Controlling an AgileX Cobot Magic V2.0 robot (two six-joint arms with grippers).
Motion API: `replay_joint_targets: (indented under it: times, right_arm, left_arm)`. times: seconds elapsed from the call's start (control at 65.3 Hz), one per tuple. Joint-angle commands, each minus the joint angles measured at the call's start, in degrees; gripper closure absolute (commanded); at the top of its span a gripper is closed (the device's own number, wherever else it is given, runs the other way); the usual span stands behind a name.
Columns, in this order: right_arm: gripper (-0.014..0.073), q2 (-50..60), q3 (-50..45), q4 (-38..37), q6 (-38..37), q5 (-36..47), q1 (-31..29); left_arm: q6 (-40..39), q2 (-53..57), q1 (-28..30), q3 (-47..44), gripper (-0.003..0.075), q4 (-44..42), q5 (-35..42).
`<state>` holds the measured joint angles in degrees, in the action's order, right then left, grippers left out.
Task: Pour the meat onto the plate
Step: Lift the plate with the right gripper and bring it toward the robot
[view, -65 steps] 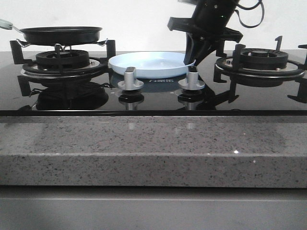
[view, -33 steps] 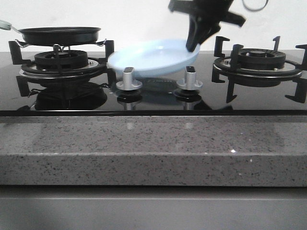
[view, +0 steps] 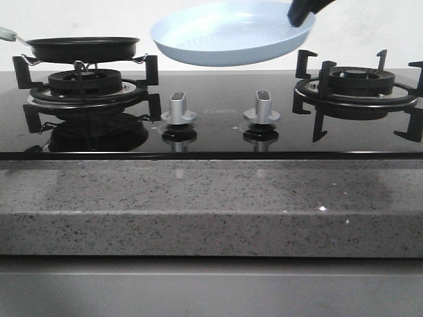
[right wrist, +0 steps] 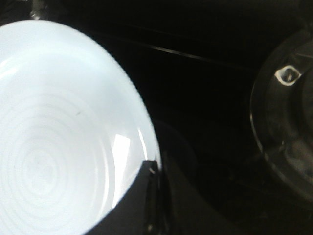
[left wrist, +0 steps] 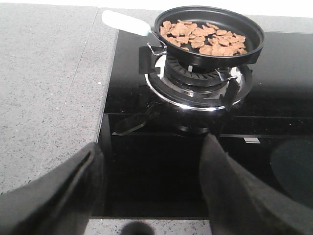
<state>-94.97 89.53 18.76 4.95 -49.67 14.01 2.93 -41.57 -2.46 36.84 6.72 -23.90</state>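
Note:
The pale blue plate hangs in the air above the middle of the hob, tilted with its right rim higher. My right gripper is shut on that right rim; in the right wrist view the plate fills the left of the frame and the gripper pinches its edge. The meat lies in the black frying pan on the left burner; the pan also shows in the front view. My left gripper is open and empty, well above the hob's front left, short of the pan.
The pan has a white handle pointing toward the grey counter. Two silver knobs stand on the black glass hob. The right burner grate is bare. A stone counter edge runs along the front.
My right gripper has lifted the plate off the hob, from resting between the burners to well above them, and tilted it. The pan and left arm have not moved.

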Motion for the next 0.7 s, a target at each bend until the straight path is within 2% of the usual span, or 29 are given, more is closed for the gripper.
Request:
replay_joint_targets:
  times: [0.0, 0.322, 0.689]
  right_arm:
    - [0.0661, 7.32, -4.87, 3.68, 2.72, 6.72, -0.23]
    - [0.0661, 10.56, -17.26, 4.86, 3.58, 9.52, 0.52]
    - [0.0661, 10.03, -19.37, 5.00, 3.60, 14.22, 3.31]
  left_arm:
    - [-0.03, 0.31, -0.26, 1.47, 0.0282, 0.57, 4.28]
    - [-0.03, 0.31, -0.26, 1.47, 0.0282, 0.57, 4.39]
    - [-0.03, 0.31, -0.26, 1.47, 0.0282, 0.57, 4.39]
